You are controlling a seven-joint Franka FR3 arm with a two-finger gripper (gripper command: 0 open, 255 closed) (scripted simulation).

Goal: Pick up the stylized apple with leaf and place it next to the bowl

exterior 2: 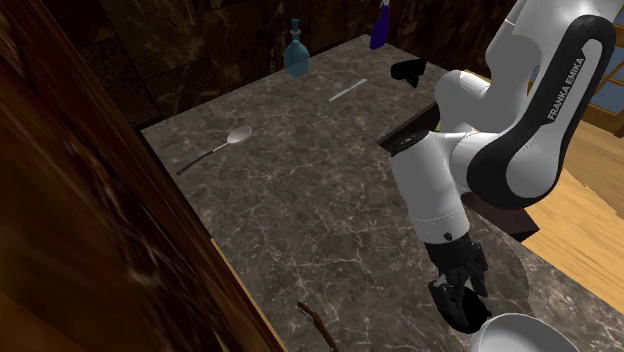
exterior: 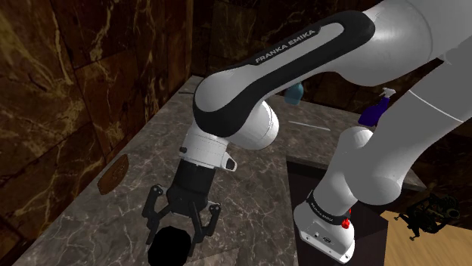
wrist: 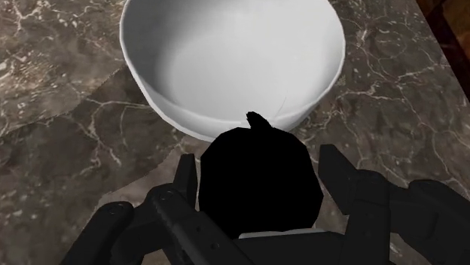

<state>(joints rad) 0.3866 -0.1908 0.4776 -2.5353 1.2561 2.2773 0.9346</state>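
Pinching one black apple (wrist: 256, 188), stem up, between both fingers (wrist: 337, 177) of the one black gripper (exterior: 181, 221), spread to the fruit's width. Sitting just beside the one white bowl (wrist: 143, 79), low over the marble counter (exterior 2: 300, 200). Judging transport unfinished; carrying over the bowl, releasing and retreating remaining. Lying well apart: one spoon (exterior 2: 215, 150), one teal bottle (exterior 2: 296, 50), one blue spray bottle (exterior 2: 379, 28).
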